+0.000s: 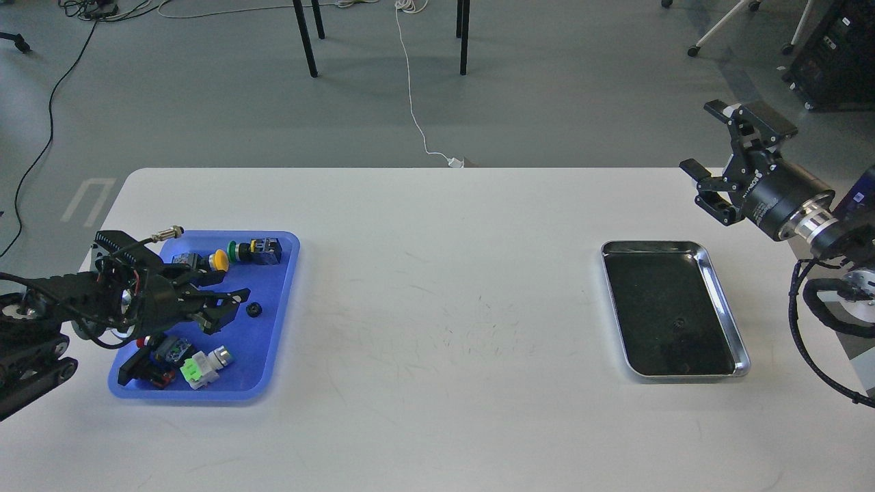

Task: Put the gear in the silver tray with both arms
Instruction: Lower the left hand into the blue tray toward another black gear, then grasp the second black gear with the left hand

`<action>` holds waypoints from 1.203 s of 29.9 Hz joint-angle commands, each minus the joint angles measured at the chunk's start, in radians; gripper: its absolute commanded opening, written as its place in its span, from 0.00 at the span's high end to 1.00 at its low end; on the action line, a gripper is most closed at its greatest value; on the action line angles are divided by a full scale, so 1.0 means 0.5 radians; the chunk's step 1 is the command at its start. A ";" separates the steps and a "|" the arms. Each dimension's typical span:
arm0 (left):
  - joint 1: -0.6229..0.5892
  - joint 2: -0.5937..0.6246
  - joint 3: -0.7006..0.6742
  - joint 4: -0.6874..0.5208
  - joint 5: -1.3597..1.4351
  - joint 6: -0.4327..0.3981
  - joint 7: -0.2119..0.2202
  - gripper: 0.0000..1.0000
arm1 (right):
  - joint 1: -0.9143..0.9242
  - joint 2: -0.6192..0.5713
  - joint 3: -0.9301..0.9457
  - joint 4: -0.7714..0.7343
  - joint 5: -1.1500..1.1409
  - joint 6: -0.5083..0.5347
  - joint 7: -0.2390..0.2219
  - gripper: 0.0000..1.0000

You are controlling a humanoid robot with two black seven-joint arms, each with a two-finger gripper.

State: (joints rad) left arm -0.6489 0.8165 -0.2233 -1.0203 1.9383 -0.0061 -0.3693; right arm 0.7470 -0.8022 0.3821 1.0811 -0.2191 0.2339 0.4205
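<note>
A small black gear (254, 309) lies on the floor of the blue plastic tray (280, 328) at the left of the table. My left gripper (231, 307) hovers over that tray with its jaws apart and nothing between them; its tips are just left of the gear. The silver tray (726, 301) lies on the right of the table, its dark bottom bare apart from a small dark spot. My right gripper (703, 137) is held up in the air beyond the silver tray's far right corner, jaws wide apart and empty.
The blue tray also holds several switches and buttons: a yellow-capped one (219, 259), a green-capped one (240, 251), a bright green and white part (199, 369). A metal connector (167, 234) sticks up from the cable on my left gripper. The white table (444, 328) spans between the trays.
</note>
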 commanded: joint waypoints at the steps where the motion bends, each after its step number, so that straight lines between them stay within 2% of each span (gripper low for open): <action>1: 0.000 0.002 0.002 -0.018 -0.002 0.009 -0.010 0.45 | 0.000 0.000 0.000 0.001 -0.001 -0.005 0.000 0.03; 7: -0.009 0.014 0.072 -0.089 0.072 0.009 -0.022 0.45 | -0.003 -0.009 0.003 0.001 -0.001 -0.011 0.000 0.03; 36: -0.015 -0.050 0.078 -0.055 0.195 0.006 -0.016 0.45 | -0.018 -0.028 -0.003 0.001 -0.004 -0.011 -0.010 0.03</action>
State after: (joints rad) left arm -0.6620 0.8014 -0.1866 -1.0501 2.0335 -0.0029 -0.3786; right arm 0.7369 -0.8147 0.3804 1.0819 -0.2194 0.2285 0.4158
